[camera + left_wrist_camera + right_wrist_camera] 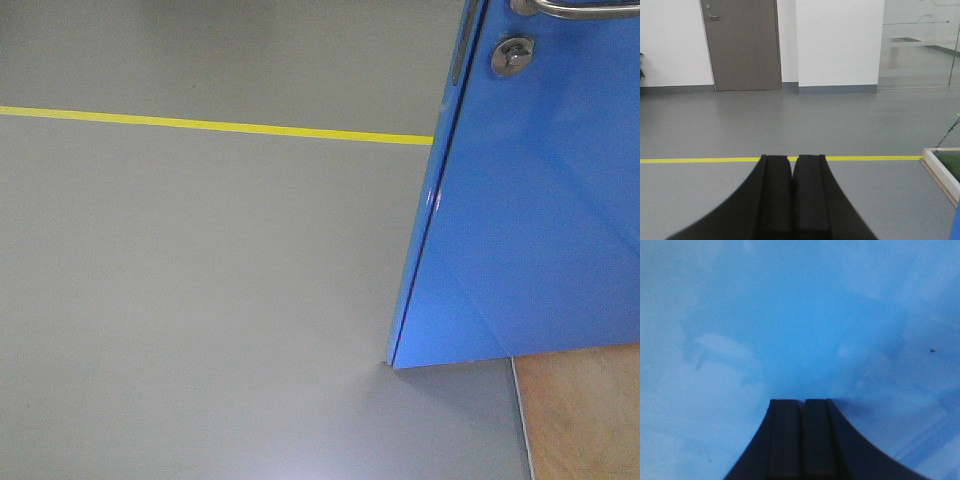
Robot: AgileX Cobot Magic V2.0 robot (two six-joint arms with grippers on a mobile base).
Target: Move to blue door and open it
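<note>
The blue door (540, 220) fills the right of the front view. Its free edge runs down to the floor at bottom centre. The silver lever handle (575, 10) and round lock (512, 55) show at the top right. The metal latch plate (460, 55) sits on the edge. My right gripper (801, 401) is shut and empty, its tips at or very near the glossy blue door panel (790, 315), which fills that view. My left gripper (791, 157) is shut and empty, pointing over the grey floor away from the door.
A yellow floor line (200, 125) crosses the grey floor; it also shows in the left wrist view (690, 160). A wooden floor panel (585, 415) lies below the door. A brown door (742, 45), white walls and a white-edged frame (942, 172) lie further off.
</note>
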